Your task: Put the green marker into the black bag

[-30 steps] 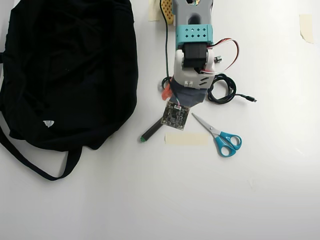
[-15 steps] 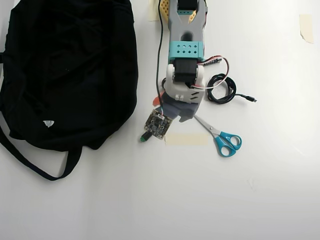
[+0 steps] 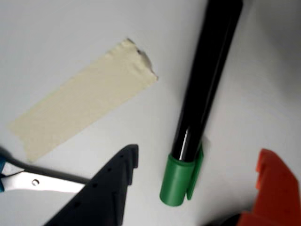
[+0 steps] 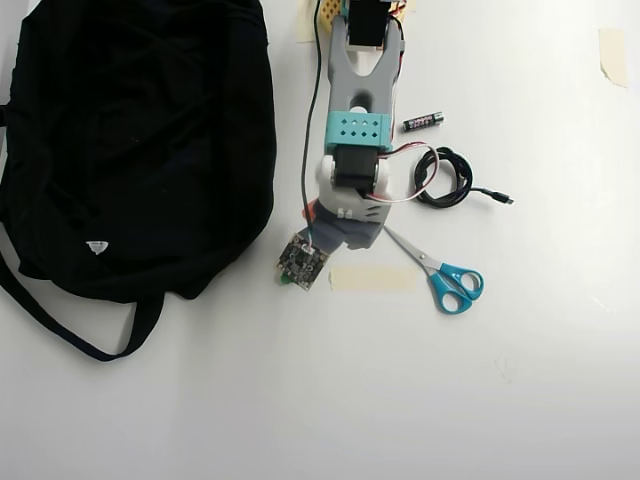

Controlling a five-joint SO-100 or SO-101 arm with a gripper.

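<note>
In the wrist view the green marker (image 3: pixel 202 84) lies on the white table, black barrel running up and its green cap (image 3: pixel 176 181) toward me. My gripper (image 3: pixel 200 153) is open and low over the table. Its dark finger (image 3: pixel 113 188) is left of the cap and its orange finger (image 3: pixel 273 188) is right of it, neither touching. In the overhead view the arm (image 4: pixel 355 130) covers the marker, and the gripper (image 4: pixel 343 235) points down near the table's middle. The black bag (image 4: pixel 130 140) lies flat to the left of the arm.
A strip of beige tape (image 3: pixel 84 110) lies left of the marker and also shows in the overhead view (image 4: pixel 372 279). Blue-handled scissors (image 4: pixel 445 275), a coiled black cable (image 4: pixel 445 178) and a small battery (image 4: pixel 423 121) lie right of the arm. A bag strap (image 4: pixel 120 335) trails toward the front.
</note>
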